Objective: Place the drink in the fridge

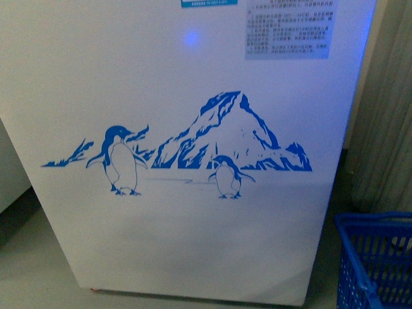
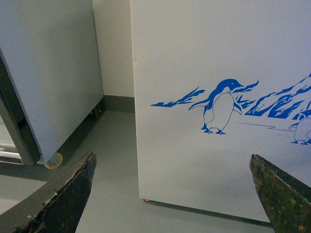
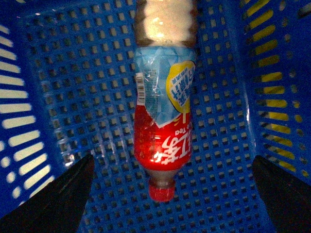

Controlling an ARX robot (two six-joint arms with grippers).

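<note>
The drink (image 3: 163, 121) is lying flat on the bottom of the blue basket (image 3: 58, 73), right in front of the right gripper (image 3: 172, 160), lined up lengthwise with the gap between its fingers and with the red cap end closest to the hand. That gripper is spread wide, one finger off to each side of the bottle and neither touching it as far as I can see, so nothing is grabbed yet. The left gripper (image 2: 172, 156) is also spread apart and holding nothing. It's hanging low, with the fridge (image 2: 204, 73) straight ahead of it (penguin decal and all), a grey cabinet (image 2: 48, 73) off to one side and bare floor (image 2: 112, 160) below. Progress-wise I'd call this basically the start: the bottle is sitting in the basket and hasn't been picked up. The top of the fridge isn't in any view, so I can't tell whether the lid is open or shut. My guess at what's left is pretty much everything: close on the bottle, lift it out of the basket, get it up over the fridge and set it inside
</note>
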